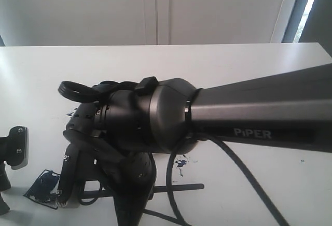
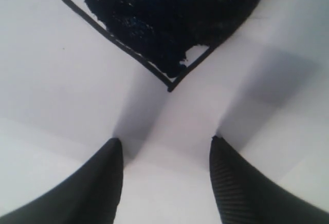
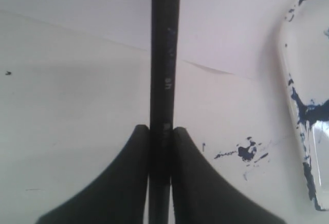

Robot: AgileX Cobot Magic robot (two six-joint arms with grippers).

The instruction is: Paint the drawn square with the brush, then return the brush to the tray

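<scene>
Snugly in right end effector [image 3: 160, 129]: brush [image 3: 164, 54]

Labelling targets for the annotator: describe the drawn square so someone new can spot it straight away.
On the white table, look just ahead of the open left hand. The drawn square lies flat there: thin straight black outline, interior mostly smeared blue-black with a small white gap by one corner. The loose paint specks by the tray have no outline.
</scene>
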